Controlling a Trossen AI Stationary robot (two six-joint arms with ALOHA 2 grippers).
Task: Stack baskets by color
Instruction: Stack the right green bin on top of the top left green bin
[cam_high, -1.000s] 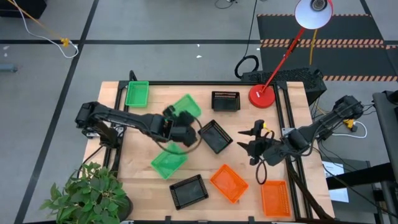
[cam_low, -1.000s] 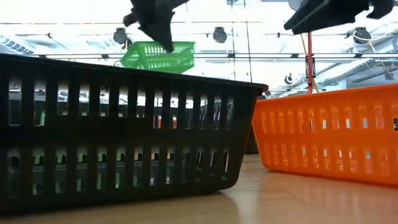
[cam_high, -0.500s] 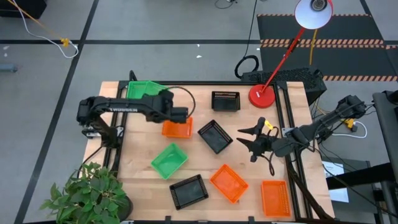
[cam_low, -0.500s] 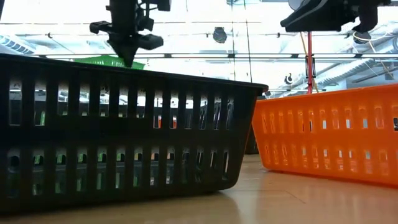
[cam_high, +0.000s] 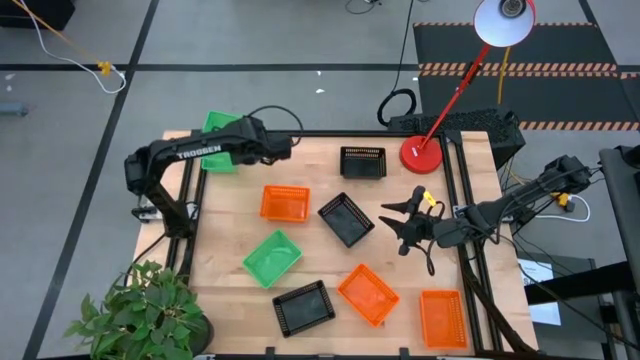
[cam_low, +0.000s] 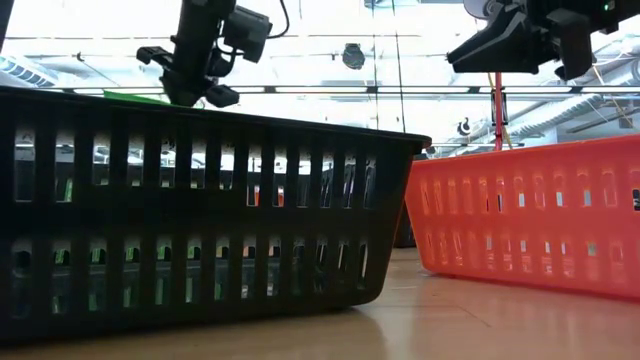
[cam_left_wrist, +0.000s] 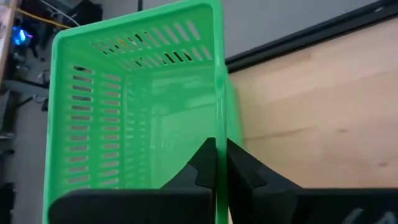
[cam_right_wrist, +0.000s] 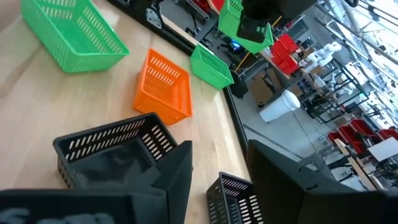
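My left gripper (cam_left_wrist: 215, 163) is closed on the thin side wall of a green slotted plastic basket (cam_left_wrist: 134, 102), one finger inside the wall and one outside. In the high view this held basket (cam_high: 219, 129) is at the upper left of the frame, at the far left corner of the wooden table (cam_high: 440, 195), and in the right wrist view it seems to hang just above another green basket (cam_right_wrist: 211, 65) that rests there, though I cannot tell if they touch. I judge the basket is very light and a little flexible, so a grip on the middle of one long wall is enough, but the smooth plastic may slip or tilt if I move fast. My right gripper (cam_high: 403, 222) waits with its fingers partly open and holds nothing, at the right of the centre in the high view, pointing to a black mesh basket (cam_high: 346, 218) near the middle. Around it lie an orange basket (cam_high: 284, 203), a third green basket (cam_high: 271, 256), a second black basket (cam_high: 303, 306) and two orange baskets (cam_high: 367, 293) (cam_high: 441, 317) in the lower part, and a third black basket (cam_high: 363, 160) at the upper centre, beside the round red lamp base (cam_high: 421, 153).
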